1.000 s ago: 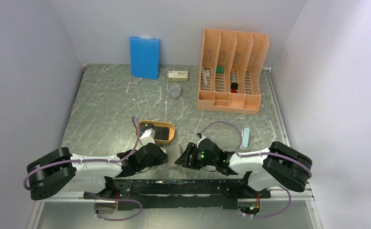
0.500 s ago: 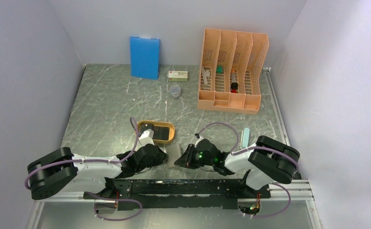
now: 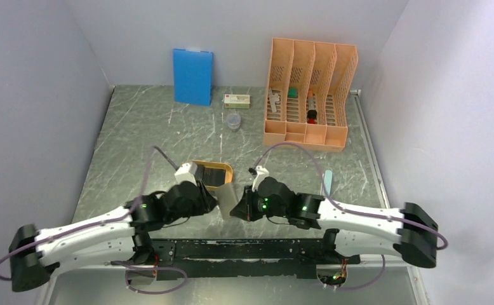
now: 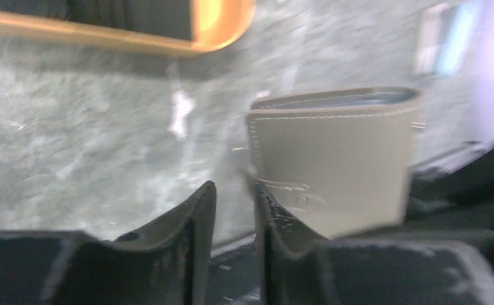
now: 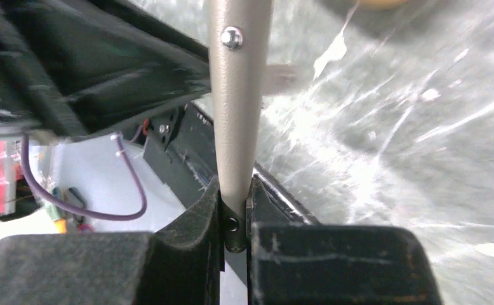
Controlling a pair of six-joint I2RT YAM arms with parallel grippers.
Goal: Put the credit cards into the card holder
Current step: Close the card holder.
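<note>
Pinching card holder (image 5: 238, 114) in right tool (image 5: 235, 213), left tool (image 4: 235, 200) narrowly parted alongside

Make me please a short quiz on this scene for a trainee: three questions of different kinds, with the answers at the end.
1. True or false: the right gripper is shut on the holder.
2. Where do the cards lie? A in the tray; B under the holder; C in the right gripper.
3. Fill in: the board at the back is ___ in colour.
Key: 1 true; 2 A; 3 blue.
</note>
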